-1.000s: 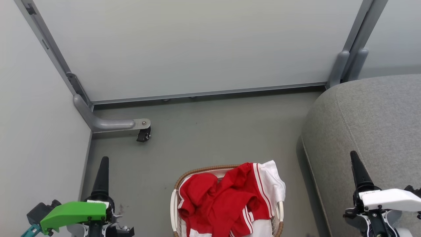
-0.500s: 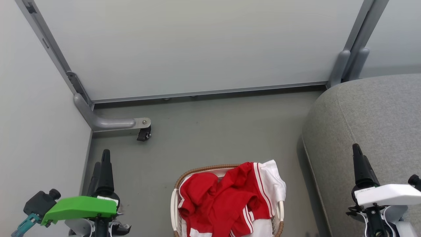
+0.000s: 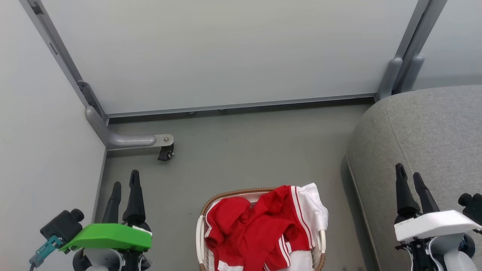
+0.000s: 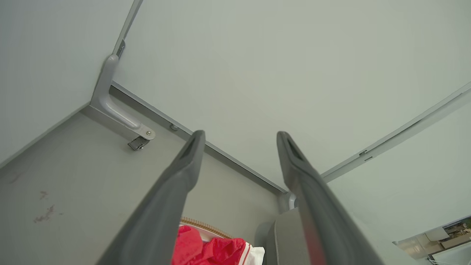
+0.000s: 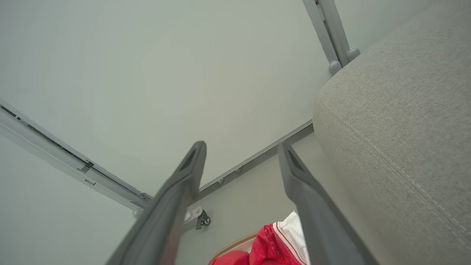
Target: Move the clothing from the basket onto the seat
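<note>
Red clothing (image 3: 260,231) with white panels and stripes is heaped in the white basket (image 3: 199,236) with the brown rim, on the floor at the bottom centre of the head view. The grey seat (image 3: 433,135) stands to its right. My left gripper (image 3: 125,180) is open at the lower left, well left of the basket, holding nothing. My right gripper (image 3: 409,172) is open at the lower right, over the seat's edge, also holding nothing. The left wrist view catches the clothing (image 4: 209,250) and basket rim (image 4: 191,222) low down. In the right wrist view, the clothing (image 5: 272,244) lies beside the seat (image 5: 397,121).
Pale partition panels (image 3: 226,52) close off the back and left. A grey panel foot with a black caster (image 3: 165,152) juts onto the floor at the left. Grey posts (image 3: 399,75) stand at the back right by the seat. Open grey floor (image 3: 256,150) lies beyond the basket.
Both grippers are still open: each showed as a single dark point before and now shows two spread fingers. Both have turned clearly; the left has shifted slightly right. The clothing has not moved.
</note>
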